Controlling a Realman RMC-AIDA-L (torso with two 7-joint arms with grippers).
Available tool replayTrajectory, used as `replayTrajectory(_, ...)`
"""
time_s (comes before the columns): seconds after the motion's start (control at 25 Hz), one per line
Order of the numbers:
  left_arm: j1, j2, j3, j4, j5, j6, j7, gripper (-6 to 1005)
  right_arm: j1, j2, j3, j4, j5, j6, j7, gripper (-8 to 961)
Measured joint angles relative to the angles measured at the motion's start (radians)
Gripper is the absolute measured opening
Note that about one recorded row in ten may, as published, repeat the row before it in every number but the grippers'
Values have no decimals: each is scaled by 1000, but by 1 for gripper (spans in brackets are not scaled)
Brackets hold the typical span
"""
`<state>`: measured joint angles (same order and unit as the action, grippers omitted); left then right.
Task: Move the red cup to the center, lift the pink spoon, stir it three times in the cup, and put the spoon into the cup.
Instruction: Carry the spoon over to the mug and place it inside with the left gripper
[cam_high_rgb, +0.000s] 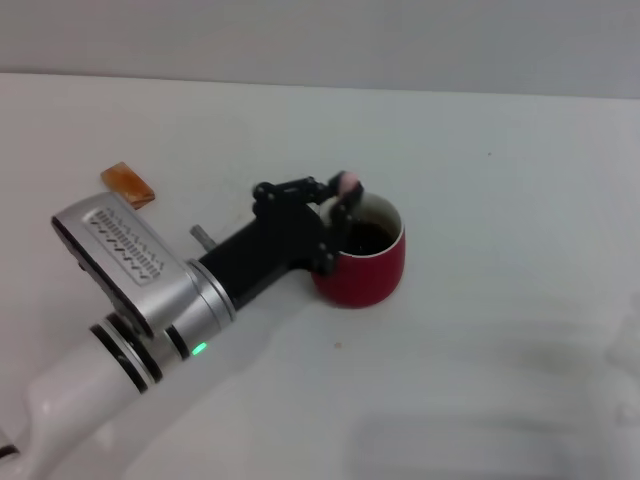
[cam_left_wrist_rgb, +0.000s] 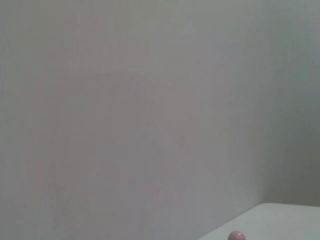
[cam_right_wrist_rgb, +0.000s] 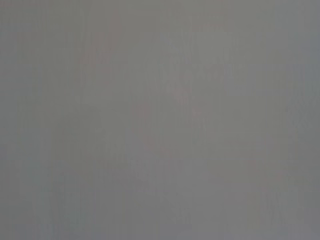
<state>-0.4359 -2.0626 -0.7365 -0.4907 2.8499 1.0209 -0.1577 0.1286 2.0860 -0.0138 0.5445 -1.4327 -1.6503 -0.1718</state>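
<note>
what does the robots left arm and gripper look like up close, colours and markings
In the head view the left arm is glossy white with black rings at a joint and a small green light. Its wrist is a silver block with a patterned, vent-like plate. Beyond it sits a matte black body ending in the black-linked left gripper. The right arm is not in view.

No readable text, label, brand, number or sign shows in any of the views. The silver wrist housing (cam_high_rgb: 120, 255) of the left arm carries a panel of small raised zigzag marks in the head view, but these form a pattern only, not letters or figures. A small green indicator light (cam_high_rgb: 199, 349) glows on the same arm's silver collar, with no symbol beside it. The two wrist views show nothing written.
</note>
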Motion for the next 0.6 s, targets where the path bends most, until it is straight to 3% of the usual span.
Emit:
replayTrajectory(0.24,-10,-7,-64,20,-4,-7,-2,169,-3,0,0,2,0,0,0,0)
replayTrajectory(0.6,0,-10,-74,-17,-6,-9,-19,201,-5,0,0,3,0,-4,0,0)
